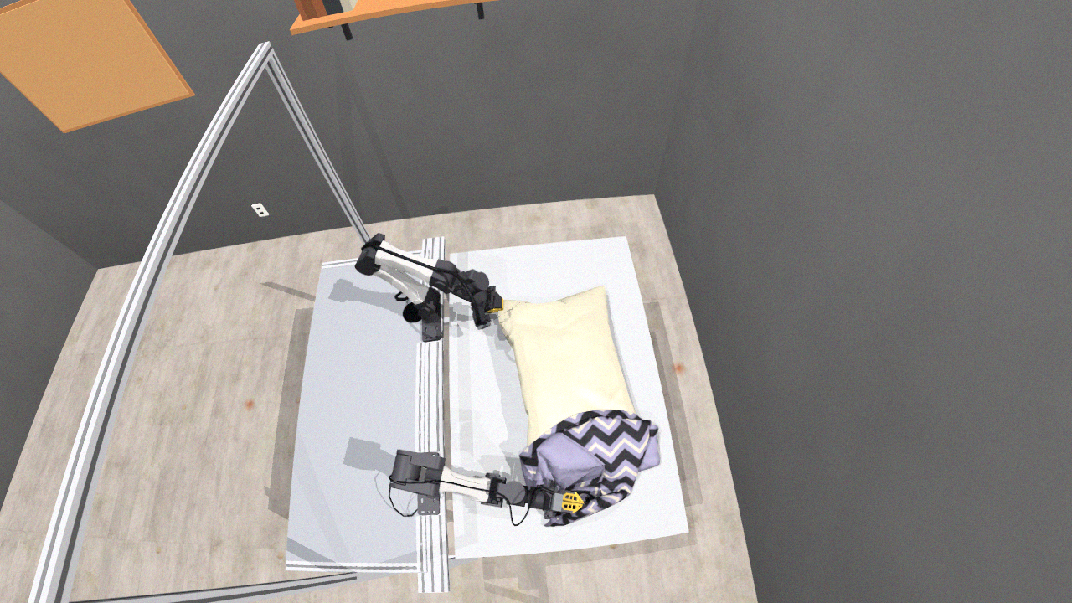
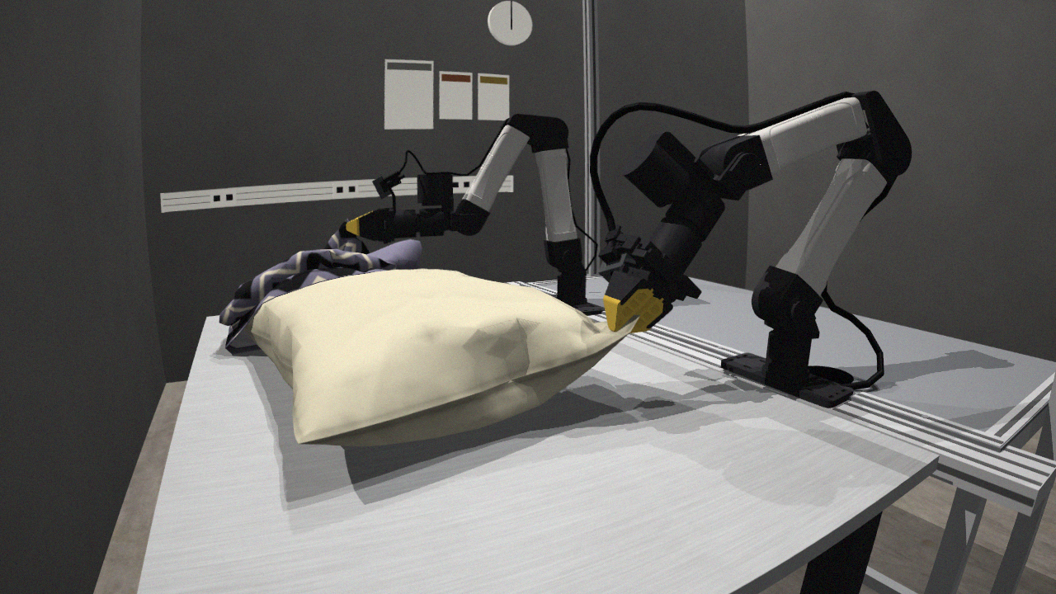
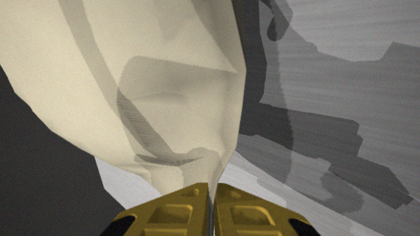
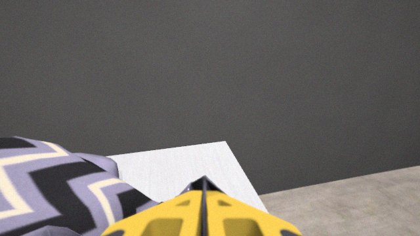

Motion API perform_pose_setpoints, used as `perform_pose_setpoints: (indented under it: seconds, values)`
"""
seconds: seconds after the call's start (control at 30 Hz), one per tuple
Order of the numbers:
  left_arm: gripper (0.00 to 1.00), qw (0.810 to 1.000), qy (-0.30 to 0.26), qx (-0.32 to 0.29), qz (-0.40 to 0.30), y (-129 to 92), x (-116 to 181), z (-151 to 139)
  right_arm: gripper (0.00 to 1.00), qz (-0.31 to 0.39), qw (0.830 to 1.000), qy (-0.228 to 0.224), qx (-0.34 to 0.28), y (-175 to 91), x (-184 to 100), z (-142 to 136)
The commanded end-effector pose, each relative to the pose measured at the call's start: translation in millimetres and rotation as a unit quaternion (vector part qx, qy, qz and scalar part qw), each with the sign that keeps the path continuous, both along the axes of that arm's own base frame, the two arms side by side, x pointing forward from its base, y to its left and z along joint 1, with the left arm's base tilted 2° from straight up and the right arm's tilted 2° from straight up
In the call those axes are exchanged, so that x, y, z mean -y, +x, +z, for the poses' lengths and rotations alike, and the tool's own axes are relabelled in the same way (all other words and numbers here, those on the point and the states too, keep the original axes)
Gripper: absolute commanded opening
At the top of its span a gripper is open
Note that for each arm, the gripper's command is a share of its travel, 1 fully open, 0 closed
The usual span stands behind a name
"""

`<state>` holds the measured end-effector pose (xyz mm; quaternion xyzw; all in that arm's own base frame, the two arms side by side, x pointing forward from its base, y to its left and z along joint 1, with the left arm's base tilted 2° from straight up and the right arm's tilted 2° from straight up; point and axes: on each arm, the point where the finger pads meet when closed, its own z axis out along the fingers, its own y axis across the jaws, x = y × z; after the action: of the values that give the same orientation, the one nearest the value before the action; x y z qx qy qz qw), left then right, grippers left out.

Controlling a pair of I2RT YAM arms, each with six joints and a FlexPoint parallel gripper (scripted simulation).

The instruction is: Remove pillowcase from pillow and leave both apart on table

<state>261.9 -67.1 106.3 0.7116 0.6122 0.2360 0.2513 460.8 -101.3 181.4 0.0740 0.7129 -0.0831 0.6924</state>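
Note:
The cream pillow [image 1: 573,359] [image 2: 413,339] [image 3: 174,82] lies bare over most of its length. Its lower end in the top view is inside the zigzag pillowcase [image 1: 614,442] [image 2: 309,266] [image 4: 65,183], which is bunched up with its lilac inside partly showing. My left gripper [image 1: 500,306] [image 2: 627,325] [image 3: 210,193] is shut on a pillow corner, lifted a little off the table. My right gripper [image 1: 580,502] [image 2: 350,226] [image 4: 204,200] is shut on a raised fold of the pillowcase above its bunched end. The end of the pillow within the case is hidden.
The white table [image 1: 479,389] [image 2: 516,509] [image 4: 154,170] reaches past the pillow on all sides. The metal rail [image 1: 430,397] with both arm bases runs along one side of it. A frame post [image 1: 314,142] rises beyond the left arm.

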Motion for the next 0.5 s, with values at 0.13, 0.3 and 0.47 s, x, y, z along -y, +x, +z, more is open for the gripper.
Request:
perform_pose_setpoints:
  seconds: [0.13, 0.3, 0.47]
  values:
    - [0.0, 1.0, 0.003, -0.002, 0.004, -4.5, -19.0, -1.3, 0.0, 0.004, 1.0, -0.001, 0.001, 5.2, -1.5, -0.4]
    - [0.0, 1.0, 0.004, -0.002, 0.006, -5.2, -32.9, -0.7, 0.0, 0.004, 1.0, -0.001, 0.001, 5.2, -1.5, -0.4]
    - [0.0, 1.0, 0.004, -0.001, 0.006, -5.6, -40.0, -0.5, 0.0, 0.004, 1.0, -0.001, 0.001, 5.2, -1.5, -0.4]
